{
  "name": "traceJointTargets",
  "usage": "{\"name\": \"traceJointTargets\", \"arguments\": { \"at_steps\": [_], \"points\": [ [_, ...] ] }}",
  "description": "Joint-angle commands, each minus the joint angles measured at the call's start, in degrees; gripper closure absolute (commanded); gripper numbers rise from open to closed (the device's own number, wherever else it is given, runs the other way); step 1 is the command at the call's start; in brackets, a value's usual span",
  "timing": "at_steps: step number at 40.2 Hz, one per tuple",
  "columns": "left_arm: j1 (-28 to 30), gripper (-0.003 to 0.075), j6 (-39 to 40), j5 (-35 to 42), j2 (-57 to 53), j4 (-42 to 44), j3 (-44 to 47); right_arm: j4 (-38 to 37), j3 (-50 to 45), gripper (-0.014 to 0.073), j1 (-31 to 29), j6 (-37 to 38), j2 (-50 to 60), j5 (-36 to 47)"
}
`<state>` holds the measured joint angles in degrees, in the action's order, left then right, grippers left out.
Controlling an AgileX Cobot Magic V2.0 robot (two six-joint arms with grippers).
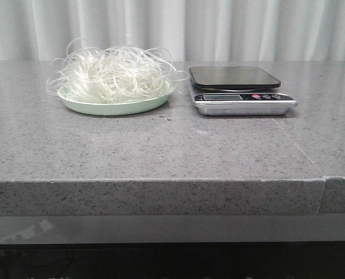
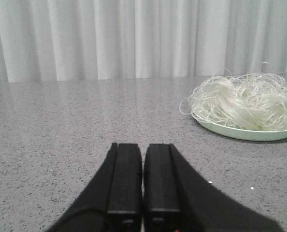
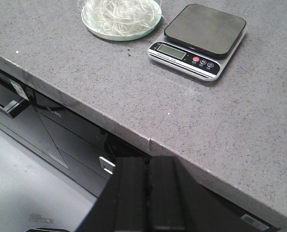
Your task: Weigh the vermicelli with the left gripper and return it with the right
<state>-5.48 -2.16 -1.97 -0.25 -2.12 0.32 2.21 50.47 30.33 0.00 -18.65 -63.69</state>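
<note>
The vermicelli (image 1: 111, 72) is a fluffy white tangle heaped on a pale green plate (image 1: 111, 106) at the back left of the table. A kitchen scale (image 1: 237, 88) with a black platform and silver front stands just right of the plate, nothing on it. Neither gripper shows in the front view. In the left wrist view my left gripper (image 2: 142, 147) is shut and empty, low over the table, with the vermicelli (image 2: 242, 101) ahead and to the side. In the right wrist view my right gripper (image 3: 147, 162) is shut and empty, off the table's front edge, far from the scale (image 3: 199, 41) and the vermicelli (image 3: 120, 13).
The grey stone table (image 1: 161, 145) has a seam at its front right edge (image 1: 325, 180). A white curtain (image 1: 172, 29) hangs behind. Dark cabinet fronts (image 3: 47, 130) sit below the table edge.
</note>
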Motion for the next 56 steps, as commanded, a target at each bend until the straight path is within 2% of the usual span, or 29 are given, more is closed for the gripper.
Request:
{"name": "traceJointTargets", "arguments": {
  "at_steps": [1,26,30,35,41,48,56],
  "points": [
    [-0.4,0.0564,0.4,4.7,-1.3,-0.7,2.2,-0.5,1.2,0.0436,-0.2,-0.4,-0.7,3.6],
    [-0.4,0.0564,0.4,4.7,-1.3,-0.7,2.2,-0.5,0.9,0.0436,-0.2,-0.4,-0.7,3.8],
    [-0.4,0.0564,0.4,4.7,-1.3,-0.7,2.2,-0.6,-1.8,0.0436,-2.5,-0.5,0.7,5.4],
    [-0.4,0.0564,0.4,4.7,-1.3,-0.7,2.2,-0.7,-10.5,0.0436,-9.4,-0.5,4.8,16.3],
    [-0.4,0.0564,0.4,4.7,-1.3,-0.7,2.2,-0.2,-24.9,0.0436,-18.9,-0.5,11.4,34.8],
    [-0.4,0.0564,0.4,4.7,-1.3,-0.7,2.2,0.8,-38.8,0.0436,-27.1,-0.5,17.3,50.1],
    [-0.4,0.0565,0.4,4.7,-1.3,-0.7,2.2,2.5,-48.8,0.0436,-29.5,-0.4,20.1,61.7]
  ]
}}
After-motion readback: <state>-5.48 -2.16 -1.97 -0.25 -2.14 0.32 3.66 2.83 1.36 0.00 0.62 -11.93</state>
